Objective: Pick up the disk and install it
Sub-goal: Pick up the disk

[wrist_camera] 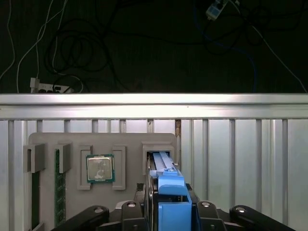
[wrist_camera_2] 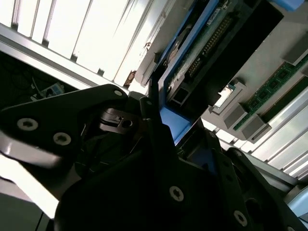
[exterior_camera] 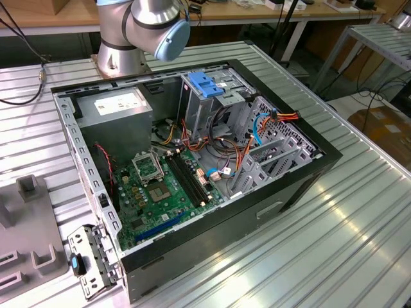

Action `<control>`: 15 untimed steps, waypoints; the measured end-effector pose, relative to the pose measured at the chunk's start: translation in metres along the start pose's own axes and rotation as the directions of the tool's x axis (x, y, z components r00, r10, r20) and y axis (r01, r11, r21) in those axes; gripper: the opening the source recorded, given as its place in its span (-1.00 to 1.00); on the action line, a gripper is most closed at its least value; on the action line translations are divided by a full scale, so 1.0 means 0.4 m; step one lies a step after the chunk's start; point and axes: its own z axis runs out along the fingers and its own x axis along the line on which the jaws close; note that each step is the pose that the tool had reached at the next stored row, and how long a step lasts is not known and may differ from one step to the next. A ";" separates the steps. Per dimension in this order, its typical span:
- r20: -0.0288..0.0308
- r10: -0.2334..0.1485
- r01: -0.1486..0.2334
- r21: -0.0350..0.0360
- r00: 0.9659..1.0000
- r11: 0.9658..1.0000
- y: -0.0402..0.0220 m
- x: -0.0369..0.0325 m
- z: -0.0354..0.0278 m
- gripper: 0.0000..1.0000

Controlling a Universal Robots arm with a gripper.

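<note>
Blue-railed silver-grey metal disk (wrist_camera: 168, 180) stands edge-on in a slot of the grey plastic holder tray (wrist_camera: 96, 142), clenched by the black tool (wrist_camera: 171, 207); a straight lift should avoid jamming.

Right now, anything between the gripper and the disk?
Nothing visible. In the first wrist view the gripper sits around the disk, which stands on edge in a slot of the grey holder tray.

No text can be read from my station. In the exterior view, the white sticker (exterior_camera: 117, 102) on the grey power-supply box (exterior_camera: 125, 119) carries print I cannot make out.
</note>
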 end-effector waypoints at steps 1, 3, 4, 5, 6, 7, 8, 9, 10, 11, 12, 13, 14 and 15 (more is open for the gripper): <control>0.000 0.000 0.000 0.000 1.000 1.000 0.000 0.000 0.000 -0.12; 0.000 0.000 0.000 0.000 1.000 1.000 0.000 0.000 0.000 -0.25; 0.000 0.000 0.000 0.000 1.000 1.000 0.000 0.000 0.000 -0.26; 0.000 0.000 0.000 0.000 1.000 1.000 0.000 0.000 0.000 -0.26; 0.000 0.000 0.000 0.000 1.000 1.000 0.000 0.000 0.000 -0.26; 0.000 0.000 0.000 0.000 1.000 1.000 0.000 0.000 0.000 -0.26; 0.000 0.000 0.000 0.000 1.000 1.000 0.000 0.000 0.000 -0.26; 0.000 0.000 0.000 0.000 1.000 1.000 0.000 0.000 0.000 -0.26; 0.000 0.000 0.000 0.000 1.000 1.000 0.000 0.000 0.000 -0.26; 0.000 0.000 0.000 0.000 1.000 1.000 0.000 0.000 0.000 -0.26; 0.000 0.000 0.000 0.000 1.000 1.000 0.000 0.000 0.000 -0.26; 0.000 0.000 0.000 0.000 1.000 1.000 0.000 0.000 0.000 -0.26; 0.000 0.000 0.000 0.000 1.000 1.000 0.000 0.000 0.000 -0.26; 0.000 0.000 0.000 0.000 1.000 1.000 0.000 0.000 -0.001 -0.26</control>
